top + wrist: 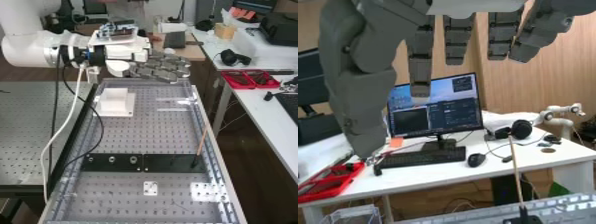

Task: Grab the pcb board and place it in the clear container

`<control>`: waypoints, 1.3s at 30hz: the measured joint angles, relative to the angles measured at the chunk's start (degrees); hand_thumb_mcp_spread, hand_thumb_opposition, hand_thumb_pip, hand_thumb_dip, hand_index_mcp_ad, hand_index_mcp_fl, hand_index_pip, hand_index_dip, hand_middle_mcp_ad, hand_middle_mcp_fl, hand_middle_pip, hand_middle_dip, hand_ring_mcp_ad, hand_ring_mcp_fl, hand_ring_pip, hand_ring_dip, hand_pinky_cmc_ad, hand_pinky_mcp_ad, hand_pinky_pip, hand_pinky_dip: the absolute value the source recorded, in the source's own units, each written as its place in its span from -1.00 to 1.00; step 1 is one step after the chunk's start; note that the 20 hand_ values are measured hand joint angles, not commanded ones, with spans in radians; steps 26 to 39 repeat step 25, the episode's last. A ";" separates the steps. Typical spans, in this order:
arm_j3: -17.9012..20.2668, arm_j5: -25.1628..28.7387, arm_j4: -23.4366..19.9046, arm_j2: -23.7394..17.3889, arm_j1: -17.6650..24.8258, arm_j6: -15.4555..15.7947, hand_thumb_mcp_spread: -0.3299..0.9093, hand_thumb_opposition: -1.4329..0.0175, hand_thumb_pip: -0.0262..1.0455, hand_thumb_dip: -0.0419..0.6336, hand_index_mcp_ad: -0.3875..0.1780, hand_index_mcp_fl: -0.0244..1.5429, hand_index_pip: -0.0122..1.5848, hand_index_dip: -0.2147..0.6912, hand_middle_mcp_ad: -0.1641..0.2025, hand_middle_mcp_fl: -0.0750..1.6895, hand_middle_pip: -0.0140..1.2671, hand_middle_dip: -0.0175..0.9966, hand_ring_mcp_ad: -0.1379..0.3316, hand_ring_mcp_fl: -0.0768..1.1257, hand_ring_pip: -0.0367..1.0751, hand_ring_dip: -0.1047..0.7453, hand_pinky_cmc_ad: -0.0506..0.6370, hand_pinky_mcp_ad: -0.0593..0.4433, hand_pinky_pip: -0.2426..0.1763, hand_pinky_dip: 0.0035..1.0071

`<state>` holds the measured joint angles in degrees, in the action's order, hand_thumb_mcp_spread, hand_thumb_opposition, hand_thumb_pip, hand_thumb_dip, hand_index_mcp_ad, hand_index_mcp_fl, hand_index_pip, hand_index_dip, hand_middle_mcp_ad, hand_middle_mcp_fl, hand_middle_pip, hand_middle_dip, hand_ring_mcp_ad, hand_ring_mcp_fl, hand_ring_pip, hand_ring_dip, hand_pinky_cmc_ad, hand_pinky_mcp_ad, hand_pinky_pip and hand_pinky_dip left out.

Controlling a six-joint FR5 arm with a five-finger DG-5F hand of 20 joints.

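Dark grey hand (159,68): is hanging above the far end of the perforated bench plate (120,136), its fingers released, extending rightward and grasping nothing.
White stepped block (115,102): is sitting at the far left, near the hand.
Clear plastic container (356,216): is standing toward the far right.
Pcb board: is remaining unidentified; its place cannot be told with confidence.
Step in hand: is apparently calling for locating the board, then descending level and pinching opposite edges lightly, sparing any components.
Hazard: the thin brown stick (201,141) is leaning at right, possibly obstructing a low, near sweep.
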<state>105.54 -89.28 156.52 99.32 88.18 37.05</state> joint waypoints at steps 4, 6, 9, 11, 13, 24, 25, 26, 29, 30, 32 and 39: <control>0.01 -0.21 -0.06 -0.02 -0.14 -0.04 0.34 -0.09 -0.29 -0.26 -0.11 -0.47 -0.62 0.10 0.00 -0.91 -0.76 -0.69 0.36 -0.87 -0.79 -0.77 -0.01 -0.17 -0.34 -0.65; 0.01 -0.29 -0.08 -0.08 -0.18 0.02 0.34 -0.09 -0.29 -0.26 -0.11 -0.47 -0.64 0.10 0.00 -0.91 -0.76 -0.69 0.36 -0.86 -0.79 -0.77 -0.01 -0.17 -0.34 -0.65; -0.01 -0.31 -0.03 -0.11 -0.22 0.01 0.34 -0.09 -0.30 -0.26 -0.11 -0.47 -0.64 0.10 0.00 -0.91 -0.76 -0.69 0.36 -0.87 -0.79 -0.77 -0.01 -0.17 -0.34 -0.65; 0.00 -0.32 0.00 -0.14 -0.26 -0.01 0.34 -0.09 -0.30 -0.26 -0.11 -0.47 -0.64 0.10 0.00 -0.91 -0.76 -0.69 0.36 -0.87 -0.79 -0.77 -0.01 -0.17 -0.34 -0.65; 0.01 -0.30 0.01 -0.15 -0.28 0.02 0.34 -0.09 -0.30 -0.26 -0.10 -0.47 -0.65 0.11 0.00 -0.91 -0.76 -0.69 0.36 -0.87 -0.79 -0.77 -0.01 -0.17 -0.34 -0.65; 0.15 -0.38 -0.20 -0.22 -0.55 -0.24 0.34 -0.09 -0.30 -0.26 -0.10 -0.47 -0.68 0.13 0.00 -0.91 -0.76 -0.69 0.36 -0.87 -0.78 -0.77 -0.01 -0.17 -0.34 -0.65; 0.15 -0.43 -0.23 -0.22 -0.56 -0.25 0.34 -0.09 -0.30 -0.26 -0.10 -0.47 -0.68 0.13 0.00 -0.91 -0.76 -0.69 0.36 -0.87 -0.78 -0.76 -0.01 -0.17 -0.36 -0.65; 0.15 -0.43 -0.23 -0.22 -0.56 -0.25 0.34 -0.09 -0.30 -0.26 -0.10 -0.47 -0.68 0.13 0.00 -0.91 -0.76 -0.69 0.36 -0.87 -0.78 -0.76 -0.01 -0.17 -0.36 -0.65; 0.15 -0.43 -0.23 -0.22 -0.56 -0.25 0.34 -0.09 -0.30 -0.26 -0.10 -0.47 -0.68 0.13 0.00 -0.91 -0.76 -0.69 0.36 -0.87 -0.78 -0.76 -0.01 -0.17 -0.36 -0.65; 0.15 -0.43 -0.23 -0.22 -0.56 -0.25 0.34 -0.09 -0.30 -0.26 -0.10 -0.47 -0.68 0.13 0.00 -0.91 -0.76 -0.69 0.36 -0.87 -0.78 -0.76 -0.01 -0.17 -0.36 -0.65; 0.15 -0.43 -0.23 -0.22 -0.56 -0.25 0.34 -0.09 -0.30 -0.26 -0.10 -0.47 -0.68 0.13 0.00 -0.91 -0.76 -0.69 0.36 -0.87 -0.78 -0.76 -0.01 -0.17 -0.36 -0.65; 0.15 -0.43 -0.23 -0.22 -0.56 -0.25 0.34 -0.09 -0.30 -0.26 -0.10 -0.47 -0.68 0.13 0.00 -0.91 -0.76 -0.69 0.36 -0.87 -0.78 -0.76 -0.01 -0.17 -0.36 -0.65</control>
